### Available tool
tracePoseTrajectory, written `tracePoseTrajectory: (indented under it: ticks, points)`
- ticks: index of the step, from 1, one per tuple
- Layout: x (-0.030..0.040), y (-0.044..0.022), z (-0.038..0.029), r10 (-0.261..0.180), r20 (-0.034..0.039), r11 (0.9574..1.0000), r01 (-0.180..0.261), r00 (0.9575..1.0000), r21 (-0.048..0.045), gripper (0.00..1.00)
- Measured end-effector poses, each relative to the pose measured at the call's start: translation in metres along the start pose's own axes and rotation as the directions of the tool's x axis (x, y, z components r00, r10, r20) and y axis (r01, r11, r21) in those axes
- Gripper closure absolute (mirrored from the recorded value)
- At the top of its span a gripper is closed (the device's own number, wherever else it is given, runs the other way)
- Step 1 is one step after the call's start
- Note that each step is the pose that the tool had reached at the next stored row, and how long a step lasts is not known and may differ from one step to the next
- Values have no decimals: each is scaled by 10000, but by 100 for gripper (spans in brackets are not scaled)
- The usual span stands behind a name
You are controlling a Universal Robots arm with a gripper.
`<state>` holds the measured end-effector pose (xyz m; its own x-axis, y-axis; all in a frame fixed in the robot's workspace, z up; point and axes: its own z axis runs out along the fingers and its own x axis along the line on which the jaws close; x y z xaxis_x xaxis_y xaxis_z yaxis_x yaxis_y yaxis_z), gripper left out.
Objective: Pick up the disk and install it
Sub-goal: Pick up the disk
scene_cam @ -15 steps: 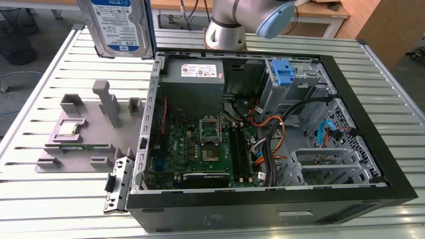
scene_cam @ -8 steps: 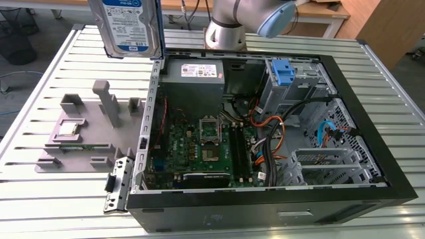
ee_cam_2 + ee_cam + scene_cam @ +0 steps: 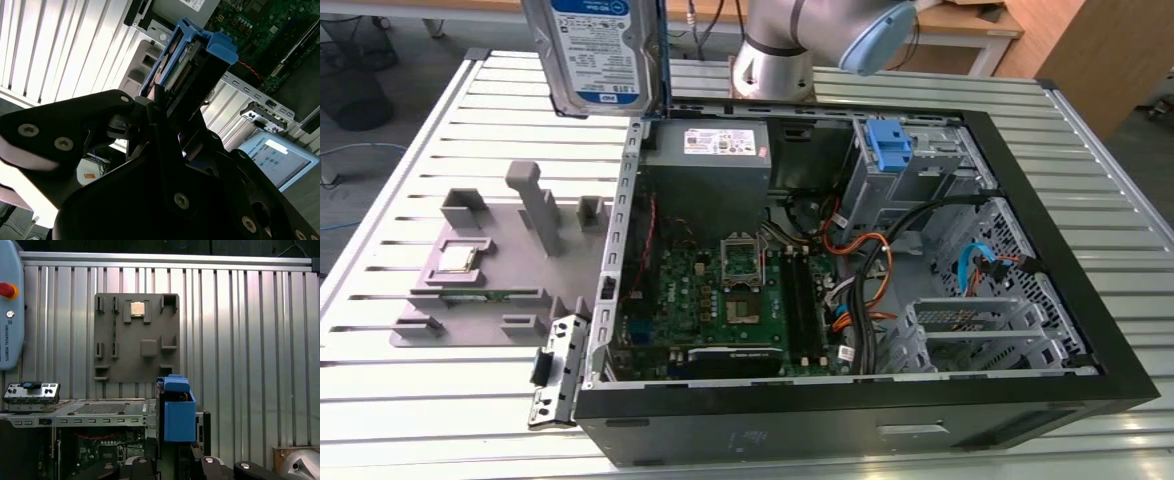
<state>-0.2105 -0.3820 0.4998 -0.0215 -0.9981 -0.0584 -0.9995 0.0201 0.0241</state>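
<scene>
In the exterior view, a grey plastic fixture plate (image 3: 467, 300) is lying at the left on the ribbed aluminium table (image 3: 400, 400). Right of it, the flat silver-grey, white-and-blue-labelled disk (image 3: 600, 50) is hanging upright above the table, beside the rear corner of the open black computer case (image 3: 854, 410). In the second wrist view, the black two-finger gripper (image 3: 172, 107) is clamping the disk's end, its jaws pressing narrow against the bright blue plastic carrier frame (image 3: 220, 50). Further right, inside the case, a white-stickered grey metal box (image 3: 714, 150) is sitting left of a narrow upright blue plastic latch (image 3: 890, 145).
</scene>
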Motion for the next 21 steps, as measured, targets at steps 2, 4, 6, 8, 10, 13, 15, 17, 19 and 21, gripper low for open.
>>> tracePoseTrajectory:
  ticks: [2, 4, 6, 8, 10, 13, 15, 17, 19, 21]
  points:
    - [-1, -44, -1, 0, 0, 10000, 0, 10000, 1, 65]
    - [-2, -92, -2, 0, 0, 10000, 0, 10000, 0, 65]
    - [-3, -145, -3, 0, 0, 10000, 0, 10000, 0, 65]
    - [-4, -195, -4, 0, 0, 10000, 0, 10000, 0, 65]
    - [-5, -247, -6, 0, 0, 10000, 0, 10000, -1, 65]
    - [-7, -328, -7, 0, 1, 10000, 0, 10000, -1, 65]
    - [-8, -382, -9, 0, 0, 10000, 0, 10000, -2, 65]
    - [-10, -440, -10, 0, 0, 10000, 0, 10000, -3, 65]
    - [-11, -503, -11, 0, 0, 10000, 0, 10000, -4, 65]
    - [-12, -567, -13, 1, 0, 10000, -1, 10000, -6, 65]
